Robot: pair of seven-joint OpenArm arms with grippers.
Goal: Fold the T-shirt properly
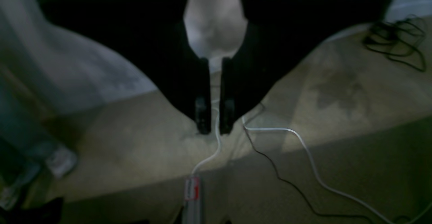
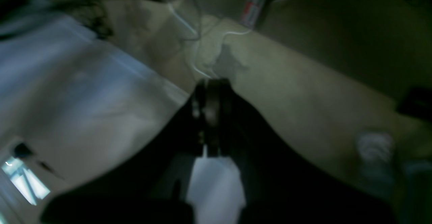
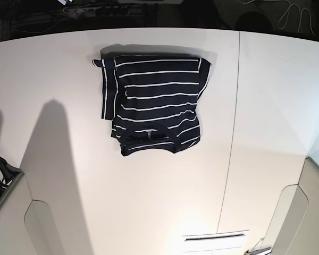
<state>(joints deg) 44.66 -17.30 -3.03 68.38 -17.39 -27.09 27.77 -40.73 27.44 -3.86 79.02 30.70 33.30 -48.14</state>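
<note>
While the T-shirt (image 3: 154, 106) lies folded compact on the table (image 3: 266, 95), both grippers sit away, left gripper (image 1: 216, 126) barely parted, right gripper (image 2: 212, 85) closed, neither holding anything (remaining work, likely: square the uneven left edge gently).

Dark fingers (image 1: 202, 112) nearly together above carpet (image 1: 337, 170) crossed by white cable (image 1: 303, 146).
</note>
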